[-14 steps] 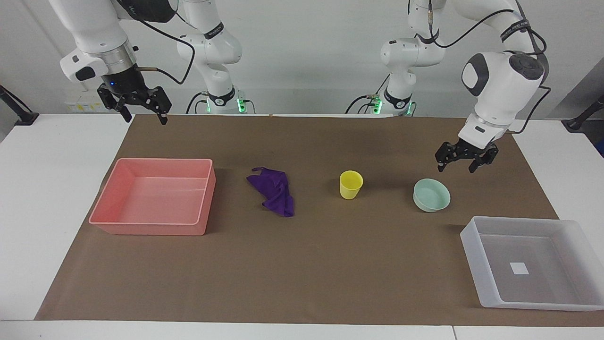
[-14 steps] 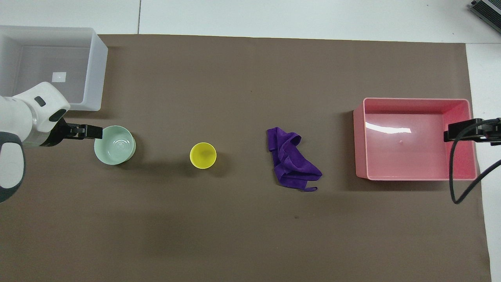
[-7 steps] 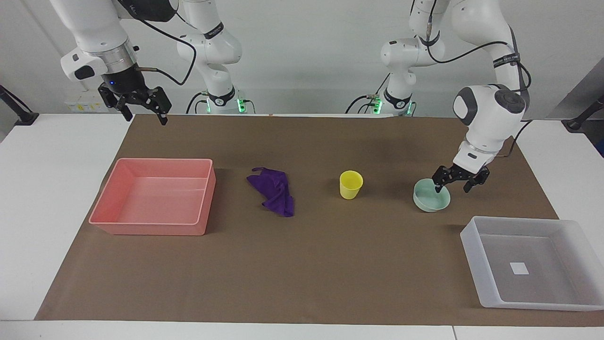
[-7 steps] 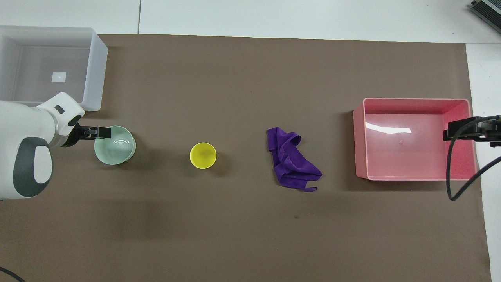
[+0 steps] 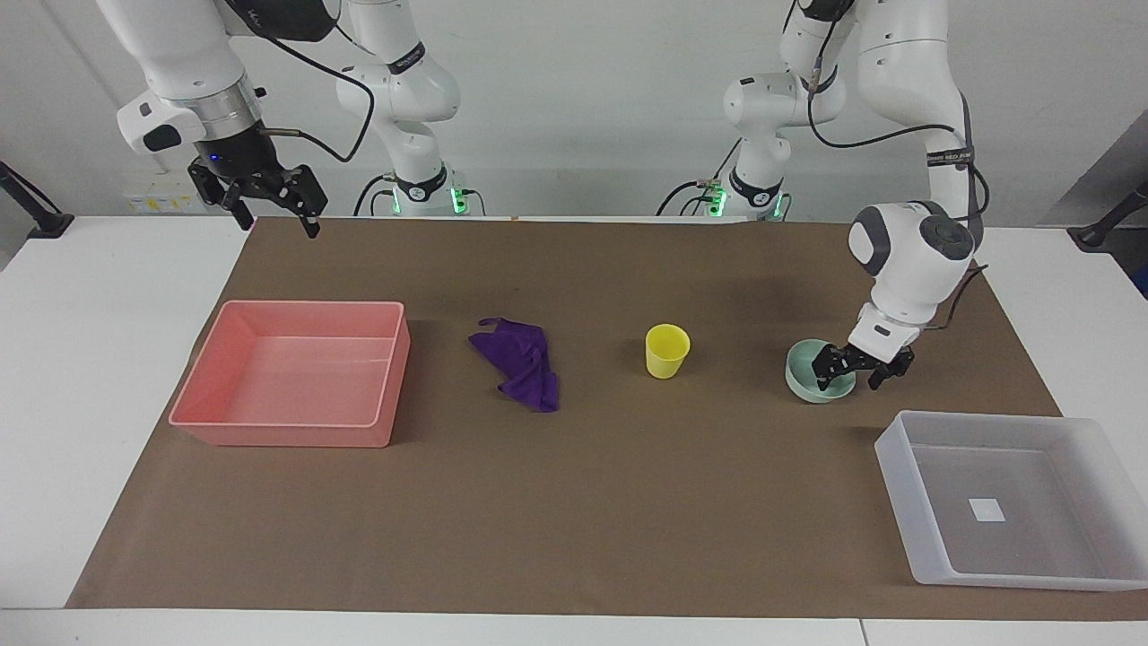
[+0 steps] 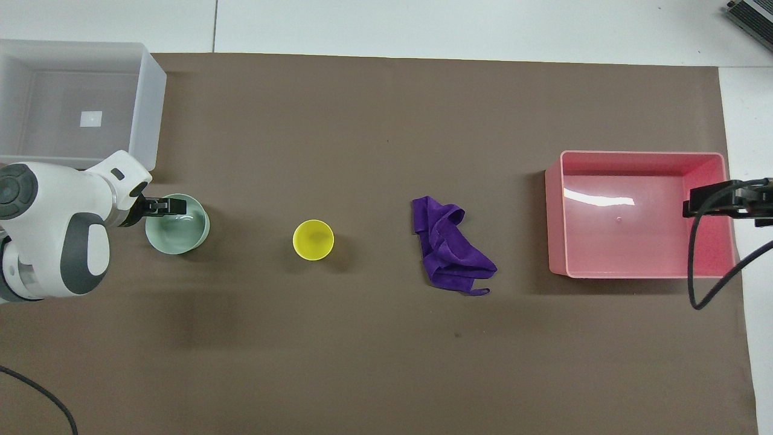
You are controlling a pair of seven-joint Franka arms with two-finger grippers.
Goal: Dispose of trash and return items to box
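Mint-green bowl (image 5: 818,380) upright, mouth up, round so no long axis, just nearer robots than grey-white box (image 5: 1012,498), straddled at rim by left gripper (image 5: 849,369), jaws apart, no grip yet; next: close, lift, carry to box; right gripper (image 5: 269,208) open, waiting.

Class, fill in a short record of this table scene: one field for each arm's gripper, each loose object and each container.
left gripper: open, straddling the bowl's rim
right gripper: open, waiting in the air at the mat's edge
bowl: mint green, on the mat beside the grey box
cup: yellow, upright
cloth: purple, crumpled
grey box: nothing in it but a white label
pink tray: empty
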